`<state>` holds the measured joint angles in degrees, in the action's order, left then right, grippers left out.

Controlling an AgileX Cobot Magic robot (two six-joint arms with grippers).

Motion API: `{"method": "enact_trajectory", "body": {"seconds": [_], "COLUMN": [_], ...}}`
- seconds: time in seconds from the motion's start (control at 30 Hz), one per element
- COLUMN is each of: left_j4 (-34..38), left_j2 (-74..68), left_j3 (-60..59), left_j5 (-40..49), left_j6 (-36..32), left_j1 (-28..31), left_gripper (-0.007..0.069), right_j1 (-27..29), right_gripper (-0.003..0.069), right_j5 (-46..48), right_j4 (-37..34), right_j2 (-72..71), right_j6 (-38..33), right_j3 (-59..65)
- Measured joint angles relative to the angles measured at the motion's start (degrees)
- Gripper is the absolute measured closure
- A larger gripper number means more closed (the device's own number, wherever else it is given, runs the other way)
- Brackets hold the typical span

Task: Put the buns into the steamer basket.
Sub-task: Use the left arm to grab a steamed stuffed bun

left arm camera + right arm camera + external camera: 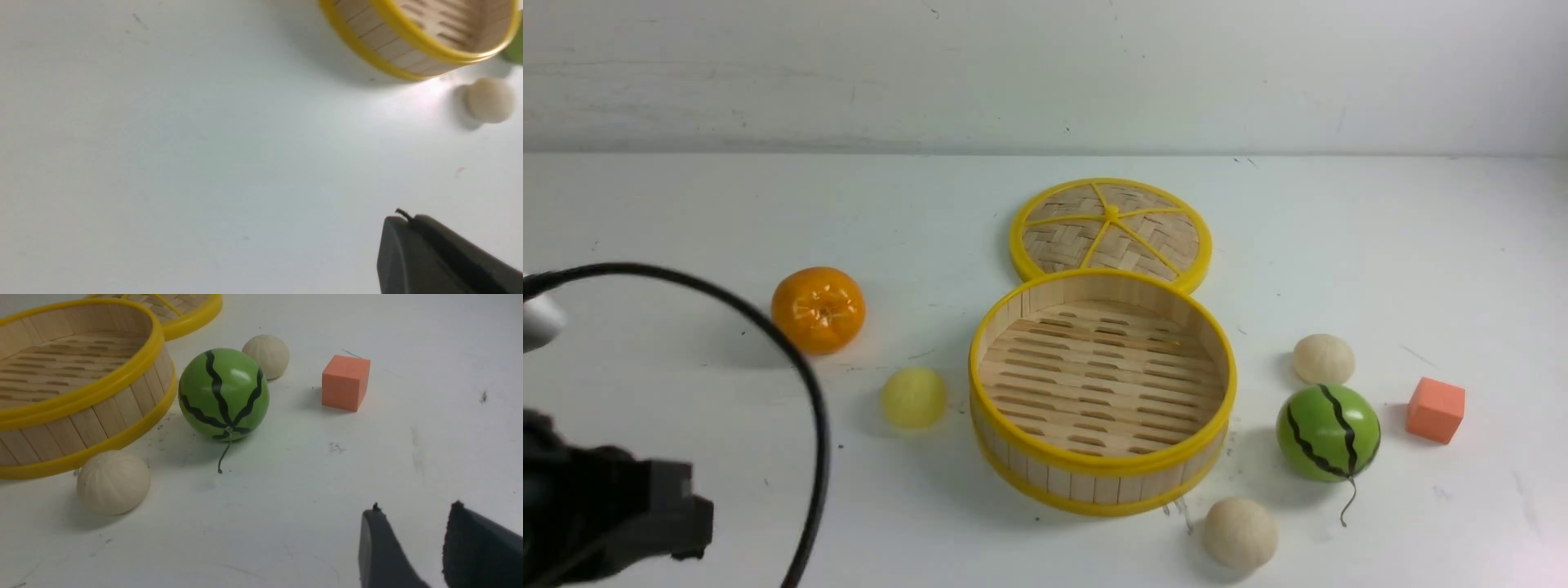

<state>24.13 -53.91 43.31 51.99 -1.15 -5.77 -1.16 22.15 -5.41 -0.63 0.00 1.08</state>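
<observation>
The white worktop (686, 212) is carrying everything. The steamer basket (1101, 478) is sitting upright around the middle of it, a little towards the near edge, its slatted floor showing. The flat woven lid (1111, 224) is lying just behind the basket towards the far edge; whether their rims are touching I cannot tell.

The watermelon ball (1327, 431) is resting to the right of the basket, near it but apart, with its thin stem trailing towards the near edge. The tangerine (818, 309) is sitting well off to the left of the basket.

All three buns are lying on the worktop outside the basket. The pale yellow bun (914, 397) is sitting just beside the basket's left wall. The near cream bun (1241, 532) is lying close to the near edge, just beside the basket's near-right wall. The far cream bun (1324, 358) is resting just behind the watermelon ball. The orange cube (1435, 409) is standing further towards the right edge.

The left gripper (402, 218) is hanging over bare worktop at the near left, jaws pressed together and gripping nothing. The right gripper (414, 508) is hovering near the right corner, jaws standing partly apart with nothing between them
</observation>
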Motion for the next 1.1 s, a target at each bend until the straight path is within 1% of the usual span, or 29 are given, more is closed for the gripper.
{"method": "enact_trajectory", "body": {"seconds": [0.07,0.1,0.13,0.2,0.27,0.37,0.4,0.47,0.5,0.53,0.57,0.67,0.8,0.93,0.97,1.03,1.1], "left_j4": [-1.02,-1.66,-1.81,-4.56,-9.23,-15.06,-15.48,-20.23,-21.11,-21.11,-21.85,-22.26,-22.16,-19.35,-18.88,-16.38,-15.12], "left_j2": [-10.31,-14.14,-14.14,-22.66,-29.23,-38.03,-38.03,-47.12,-49.16,-49.66,-52.57,-56.71,-58.07,-58.13,-58.20,-58.24,-58.62], "left_j3": [4.00,5.91,5.91,11.11,17.34,25.23,25.85,34.37,37.18,37.18,41.24,47.08,49.67,50.19,50.19,50.20,50.25], "left_j5": [-2.30,-3.10,-3.21,-3.98,-3.01,0.38,0.70,4.71,5.69,5.90,7.33,9.12,9.14,8.49,8.44,6.99,5.55], "left_j6": [-1.82,-2.23,-2.24,-2.44,-0.43,3.38,3.59,5.27,5.28,5.28,5.28,4.10,3.31,0.73,0.28,-3.48,-6.42], "left_j1": [-0.78,-2.08,-2.43,-8.36,-14.30,-17.85,-17.85,-18.01,-17.89,-17.82,-17.69,-17.39,-16.82,-13.11,-12.93,-11.30,-11.21], "left_gripper": [0.0638,0.0638,0.0638,0.0638,0.0638,0.0638,0.0638,0.0638,0.0638,0.0638,0.0638,0.0638,0.0638,0.0638,0.0637,0.0617,0.0580], "right_j1": [0.00,0.00,0.00,0.00,0.00,0.00,0.00,0.00,0.00,0.00,0.00,0.00,0.00,0.00,0.00,0.00,0.00], "right_gripper": [0.0419,0.0419,0.0419,0.0419,0.0419,0.0419,0.0419,0.0419,0.0419,0.0419,0.0419,0.0419,0.0419,0.0419,0.0419,0.0419,0.0419], "right_j5": [0.00,0.00,0.00,0.00,0.00,0.00,0.00,0.00,0.00,0.00,0.00,0.00,0.00,0.00,0.00,0.00,0.00], "right_j4": [0.00,0.00,0.00,0.00,0.00,0.00,0.00,0.00,0.00,0.00,0.00,0.00,0.00,0.00,0.00,0.06,0.06], "right_j2": [0.00,0.00,0.00,0.00,0.00,0.00,0.00,0.00,0.00,0.00,0.00,0.00,0.00,0.00,0.00,0.00,0.00], "right_j6": [0.00,0.00,0.00,0.00,0.00,0.00,0.00,0.00,0.00,0.00,0.00,0.00,0.00,0.00,0.00,0.00,0.00], "right_j3": [0.00,0.00,0.00,0.00,0.00,0.00,0.00,0.00,0.00,0.00,0.00,0.00,0.00,0.00,0.00,0.00,0.00]}}
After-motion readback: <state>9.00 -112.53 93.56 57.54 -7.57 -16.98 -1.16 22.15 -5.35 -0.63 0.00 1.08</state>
